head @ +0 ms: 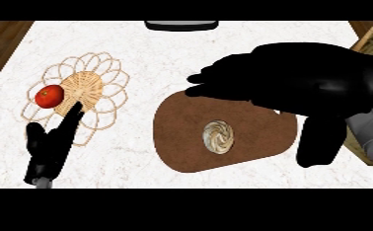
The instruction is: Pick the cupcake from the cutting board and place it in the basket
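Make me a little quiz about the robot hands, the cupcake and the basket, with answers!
1. True or false: the cupcake is already in the basket.
2. What red thing sits on the basket? A) tomato B) apple slice C) cup
3. Which robot hand hovers over the cutting board?

Key:
1. False. It sits on the cutting board.
2. A, the tomato.
3. The right robot hand, open above the board's far edge. The left robot hand is by the basket.
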### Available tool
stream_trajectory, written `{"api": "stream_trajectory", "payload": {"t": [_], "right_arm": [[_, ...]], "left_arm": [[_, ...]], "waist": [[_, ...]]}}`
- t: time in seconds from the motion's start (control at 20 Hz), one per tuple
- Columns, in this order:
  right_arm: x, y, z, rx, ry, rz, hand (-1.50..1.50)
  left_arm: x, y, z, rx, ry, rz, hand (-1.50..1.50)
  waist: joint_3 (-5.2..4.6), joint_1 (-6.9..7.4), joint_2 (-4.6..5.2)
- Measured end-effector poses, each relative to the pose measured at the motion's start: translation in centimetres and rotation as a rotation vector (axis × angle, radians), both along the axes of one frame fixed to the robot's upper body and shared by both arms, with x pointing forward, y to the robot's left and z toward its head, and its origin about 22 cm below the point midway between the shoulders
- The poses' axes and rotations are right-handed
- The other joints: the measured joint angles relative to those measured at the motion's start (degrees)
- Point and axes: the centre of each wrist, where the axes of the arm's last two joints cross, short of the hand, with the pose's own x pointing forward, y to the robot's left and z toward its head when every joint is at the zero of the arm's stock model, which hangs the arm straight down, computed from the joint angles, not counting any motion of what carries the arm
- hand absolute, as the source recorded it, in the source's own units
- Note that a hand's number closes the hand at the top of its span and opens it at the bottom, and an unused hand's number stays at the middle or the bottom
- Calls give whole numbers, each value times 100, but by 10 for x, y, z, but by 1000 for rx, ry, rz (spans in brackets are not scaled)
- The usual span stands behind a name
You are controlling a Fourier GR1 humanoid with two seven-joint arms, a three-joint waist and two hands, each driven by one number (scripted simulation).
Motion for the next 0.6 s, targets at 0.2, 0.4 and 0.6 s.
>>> {"api": "stream_trajectory", "payload": {"t": [0.2,0.4,0.6], "right_arm": [[-4,9,-21,-29,-14,-11,-150],[-7,14,-40,-59,-20,-14,-150],[-6,16,-60,-66,-11,-23,-150]], "left_arm": [[-1,1,0,-1,-5,1,0],[0,-1,-2,1,-5,-1,0],[0,-2,-2,1,-2,1,0]], "waist": [[-2,16,7],[15,1,1],[16,7,4]]}}
